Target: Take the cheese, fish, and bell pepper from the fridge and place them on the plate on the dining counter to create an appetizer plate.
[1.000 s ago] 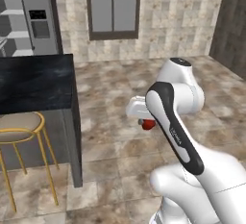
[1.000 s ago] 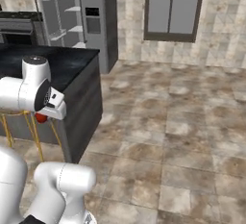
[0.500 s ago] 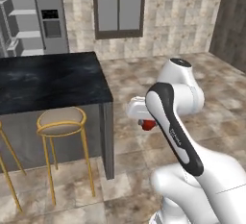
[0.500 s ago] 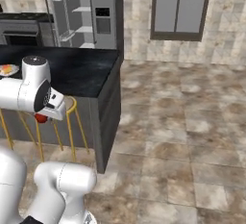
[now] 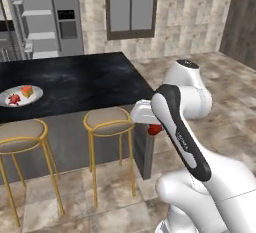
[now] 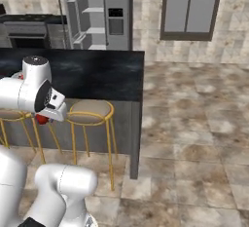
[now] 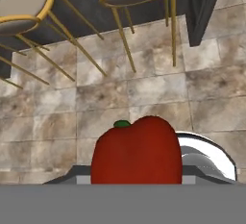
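Note:
My gripper [image 5: 151, 126] hangs low in front of the arm, shut on the dark-red bell pepper [image 5: 156, 129]. The bell pepper [image 7: 137, 153] with its green stem looms close in the hand view and partly hides the fingertips. It also peeks out below the hand [image 6: 42, 119]. The round plate [image 5: 37, 95] lies on the dining counter [image 5: 85, 82] at the left. On it sit the orange cheese [image 5: 27, 91] and the red fish [image 5: 14, 98]. The pepper hangs off the counter's near right corner, below its top. The fridge [image 5: 67, 17] stands behind with a door open and pale shelves [image 5: 37, 24] showing.
Two gold-legged stools [image 5: 107, 119] [image 5: 20, 129] stand along the counter's near side, between me and the plate. The counter's end panel [image 5: 142, 152] is close to the hand. Open stone-tile floor [image 6: 194, 138] spreads to the right, towards a window wall [image 5: 130, 4].
The whole picture has shifted: the base has driven, so the counter, stools and plate now lie nearer and more central. The arm keeps its pose, pepper still gripped.

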